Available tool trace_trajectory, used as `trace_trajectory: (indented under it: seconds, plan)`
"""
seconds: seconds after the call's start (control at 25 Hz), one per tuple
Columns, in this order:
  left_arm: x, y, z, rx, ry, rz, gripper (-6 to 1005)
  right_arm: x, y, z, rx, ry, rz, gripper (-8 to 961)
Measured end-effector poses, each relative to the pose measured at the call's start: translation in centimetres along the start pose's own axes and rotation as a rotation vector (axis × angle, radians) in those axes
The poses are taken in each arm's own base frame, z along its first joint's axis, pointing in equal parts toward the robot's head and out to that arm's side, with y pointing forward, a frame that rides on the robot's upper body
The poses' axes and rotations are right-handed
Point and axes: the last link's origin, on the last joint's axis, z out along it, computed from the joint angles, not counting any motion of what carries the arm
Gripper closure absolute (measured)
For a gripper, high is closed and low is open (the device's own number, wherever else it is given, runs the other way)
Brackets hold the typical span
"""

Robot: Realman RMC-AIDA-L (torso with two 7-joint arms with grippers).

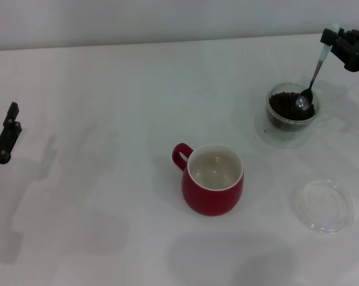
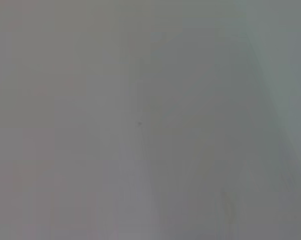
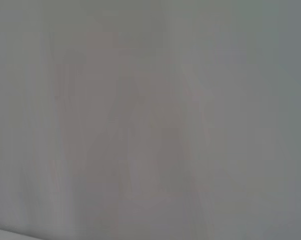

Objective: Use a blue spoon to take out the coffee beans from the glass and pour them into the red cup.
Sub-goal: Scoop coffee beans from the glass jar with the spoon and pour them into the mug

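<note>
In the head view the glass stands at the back right, filled with dark coffee beans. The blue spoon slants down into it, its metal bowl resting on the beans and its pale handle held at the top by my right gripper, which is shut on it above and behind the glass. The red cup sits near the table's middle, white inside and holding no beans, its handle pointing to the back left. My left gripper hangs at the far left edge. Both wrist views show only blank grey surface.
A flat clear shallow dish lies at the front right, to the right of the red cup. The white table stretches between the left gripper and the cup.
</note>
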Motion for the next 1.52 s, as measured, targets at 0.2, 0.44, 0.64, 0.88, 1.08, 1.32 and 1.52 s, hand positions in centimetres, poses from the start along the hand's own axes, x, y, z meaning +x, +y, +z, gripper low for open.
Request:
trace_trajectory:
  seconds: [0.2,0.44,0.64,0.88,1.08,1.32,1.52]
  plan:
    - [0.0,0.0,0.1,-0.002,0.002,0.002,353,0.3,-0.2,-0.3,0.019,0.001,0.056,805]
    - [0.1,-0.1,0.3,-0.005,0.006,0.005,352,0.8,-0.7,-0.5,0.063,0.019,0.137,805]
    - [0.2,0.0,0.4,-0.008,0.009,0.004,352,1.1,-1.1,-0.6,0.091,0.026,0.217,805]
    - [0.2,0.0,0.4,-0.012,0.009,0.005,352,1.3,-1.3,-0.6,0.113,0.018,0.309,805]
    - [0.2,0.0,0.4,-0.013,0.008,0.006,352,1.3,-1.5,-0.5,0.128,0.015,0.389,805]
    - [0.1,0.0,0.4,-0.014,0.008,0.006,352,1.7,-1.9,-0.7,0.162,0.014,0.488,806]
    - [0.2,0.1,0.5,-0.018,0.008,0.008,353,2.3,-2.2,-0.9,0.190,0.022,0.554,806]
